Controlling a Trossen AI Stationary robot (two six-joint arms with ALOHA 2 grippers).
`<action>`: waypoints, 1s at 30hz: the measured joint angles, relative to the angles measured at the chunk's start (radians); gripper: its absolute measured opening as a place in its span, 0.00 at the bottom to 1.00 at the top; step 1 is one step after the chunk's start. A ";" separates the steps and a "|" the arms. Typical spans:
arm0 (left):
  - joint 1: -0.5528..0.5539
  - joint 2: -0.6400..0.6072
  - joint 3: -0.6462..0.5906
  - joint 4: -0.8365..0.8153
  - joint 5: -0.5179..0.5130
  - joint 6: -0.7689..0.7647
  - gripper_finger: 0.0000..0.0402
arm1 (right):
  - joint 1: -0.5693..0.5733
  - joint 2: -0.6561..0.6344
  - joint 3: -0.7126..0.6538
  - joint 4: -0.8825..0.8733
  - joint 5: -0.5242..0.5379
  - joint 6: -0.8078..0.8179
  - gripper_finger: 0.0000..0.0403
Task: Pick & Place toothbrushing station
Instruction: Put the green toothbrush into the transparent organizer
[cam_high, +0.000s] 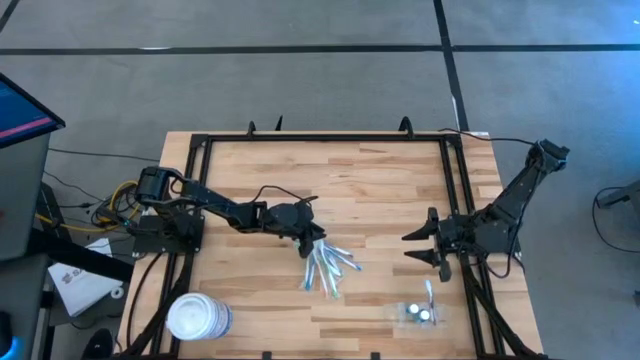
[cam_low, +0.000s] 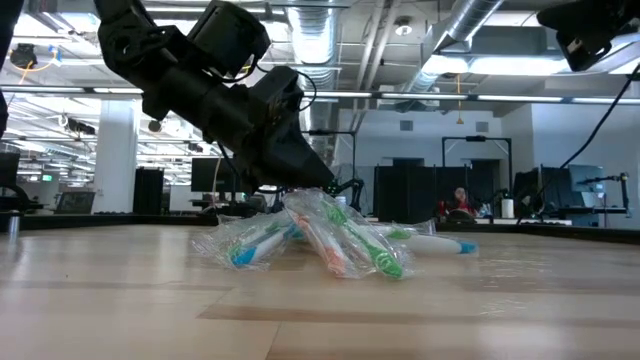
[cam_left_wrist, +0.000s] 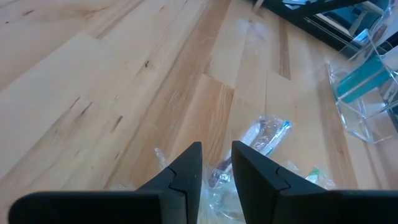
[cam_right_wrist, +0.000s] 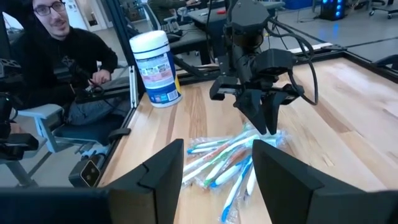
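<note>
The toothbrushing station (cam_high: 418, 313), a small see-through holder, stands on the table near its front right; it also shows in the left wrist view (cam_left_wrist: 364, 99). A pile of plastic-wrapped toothbrushes (cam_high: 328, 265) lies at the table's middle. My left gripper (cam_high: 306, 237) is down on the pile's far end, its fingers nearly shut on a wrapped toothbrush (cam_low: 300, 215). My right gripper (cam_high: 415, 247) is open and empty, above the table to the right of the pile and farther back than the holder. My left gripper has its two fingers still apart around a wrapped toothbrush (cam_left_wrist: 219, 173), at the pile's far end. The fingers (cam_right_wrist: 268, 121) come from above, slanting down from the table's left. The wrapper rises to the fingertips while the rest of the pile (cam_low: 330, 245) lies on the table.
A large white round tub (cam_high: 198, 317) stands at the front left corner. A dark metal frame (cam_high: 452, 170) rims the table. A person (cam_right_wrist: 56, 50) sits beyond the table's left side. Bare wood lies at the far half of the table.
</note>
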 joint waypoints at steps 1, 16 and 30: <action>0.000 0.000 0.000 0.000 0.000 0.000 0.21 | 0.000 0.005 0.000 0.000 0.000 0.000 0.45; 0.034 0.000 0.000 0.000 0.046 -0.011 0.21 | 0.000 0.027 0.000 0.000 -0.001 0.000 0.45; 0.041 0.000 -0.045 0.001 0.128 -0.044 0.20 | 0.001 0.026 0.000 0.000 0.000 0.000 0.45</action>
